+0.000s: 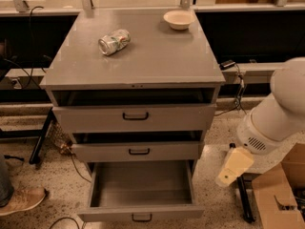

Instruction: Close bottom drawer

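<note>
Bottom drawer: the bottom drawer [140, 192] hangs wide open at 6 o'clock of the grey cabinet [143, 66], pulled out well past the two fronts above it; its deep grey box shows nothing inside.
Drawer front: a low panel at the near edge, with a small black handle [142, 217] at its middle.
Gripper: the cream gripper [233, 167] hangs at 3 o'clock of the bottom drawer, near its right wall but apart from it, pointing down and to the left above the speckled floor [212, 142].
Jaw state: cannot tell whether the gripper is open or closed; it holds nothing that shows.
Arm: the white arm [279, 113] comes in from 3 o'clock of the view and slopes down to the gripper.
Middle drawer: the middle drawer [138, 151] stands slightly out, with a dark gap above it.
Top drawer: the top drawer [135, 117] also stands slightly out.
Cabinet top: a crushed can [114, 41] lies on its side at 10 o'clock of the top's middle; a pale bowl [178, 19] stands upright at 1 o'clock, near the back edge.
Surroundings: a cardboard box [279, 194] sits at 4 o'clock of the view; a shoe [21, 199] sits at 8 o'clock.
</note>
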